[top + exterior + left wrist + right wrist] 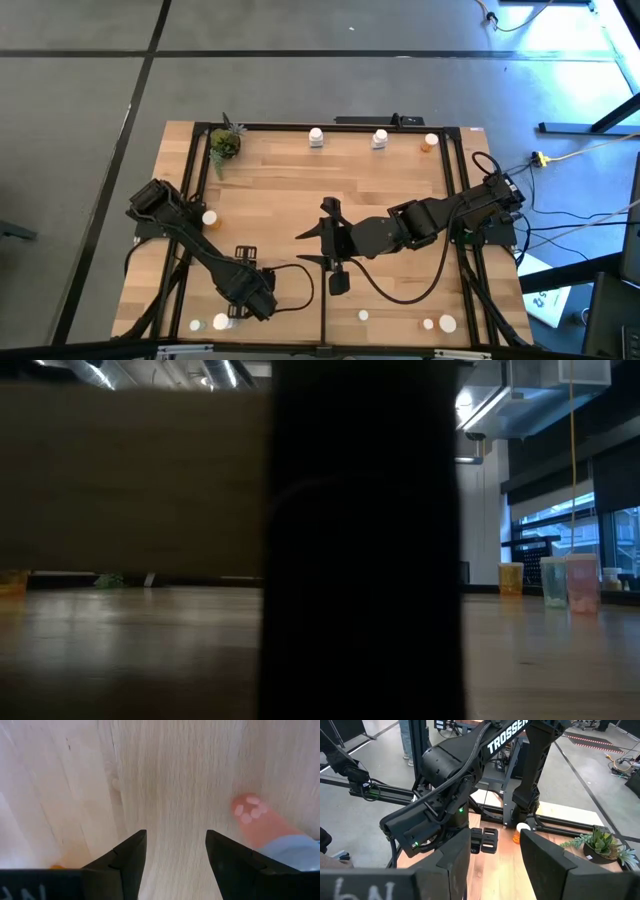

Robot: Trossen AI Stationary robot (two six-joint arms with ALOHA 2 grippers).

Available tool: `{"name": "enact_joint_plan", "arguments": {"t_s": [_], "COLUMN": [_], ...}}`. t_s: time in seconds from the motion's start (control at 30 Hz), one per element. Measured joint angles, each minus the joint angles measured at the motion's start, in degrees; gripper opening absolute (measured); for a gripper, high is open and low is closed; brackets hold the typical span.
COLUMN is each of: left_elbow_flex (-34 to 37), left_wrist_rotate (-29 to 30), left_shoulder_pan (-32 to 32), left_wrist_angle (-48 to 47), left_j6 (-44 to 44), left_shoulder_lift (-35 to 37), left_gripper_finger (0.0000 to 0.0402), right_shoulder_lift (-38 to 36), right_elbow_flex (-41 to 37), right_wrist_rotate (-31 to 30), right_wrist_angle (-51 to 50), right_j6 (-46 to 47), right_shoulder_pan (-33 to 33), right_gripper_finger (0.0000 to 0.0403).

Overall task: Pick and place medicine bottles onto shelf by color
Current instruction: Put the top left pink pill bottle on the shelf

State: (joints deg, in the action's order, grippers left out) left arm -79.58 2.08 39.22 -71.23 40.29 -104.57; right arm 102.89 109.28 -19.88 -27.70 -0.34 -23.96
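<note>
Small white-capped bottles stand on the light-wood shelf [300, 185]: two white ones [316, 137] [380, 139] and an orange one [430, 143] along the far edge, one [210, 217] beside the left arm, and several along the near edge [222, 322] [363, 316] [447, 323]. My left gripper [245, 300] points down over the near left part, open and empty [175, 855]; a blurred orange-pink thing [250, 815] lies off to one side of it. My right gripper [305, 248] hovers level over the middle, open and empty [495, 860], pointing toward the left arm.
A small green potted plant [225, 145] stands at the far left corner. A black cable loops between the grippers. A thin black divider strip [322, 315] runs to the near edge. A dark upright shape [360, 540] fills the low view's middle.
</note>
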Motion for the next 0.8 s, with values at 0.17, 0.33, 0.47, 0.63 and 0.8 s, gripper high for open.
{"name": "enact_joint_plan", "arguments": {"t_s": [0.17,0.33,0.47,0.63,0.8], "left_elbow_flex": [0.6,0.7,0.7,0.7,0.7], "left_wrist_rotate": [-0.4,-1.0,-1.9,-2.7,-3.1], "left_shoulder_pan": [0.0,0.0,0.2,0.5,0.9], "left_wrist_angle": [1.2,1.9,2.0,2.7,3.5], "left_j6": [0.1,0.9,1.7,3.1,3.2], "left_shoulder_lift": [0.0,0.0,0.0,0.0,0.0], "left_gripper_finger": [0.0197,0.0197,0.0197,0.0197,0.0197], "right_shoulder_lift": [0.0,0.0,0.0,0.0,0.0], "right_elbow_flex": [0.0,0.0,0.0,0.0,0.0], "right_wrist_rotate": [0.0,0.0,0.0,0.0,0.0], "right_wrist_angle": [0.0,0.0,0.0,0.0,0.0], "right_j6": [0.0,0.0,0.0,0.0,0.0], "right_shoulder_pan": [0.0,0.0,0.0,0.0,0.0], "right_gripper_finger": [0.0173,0.0173,0.0173,0.0173,0.0173]}}
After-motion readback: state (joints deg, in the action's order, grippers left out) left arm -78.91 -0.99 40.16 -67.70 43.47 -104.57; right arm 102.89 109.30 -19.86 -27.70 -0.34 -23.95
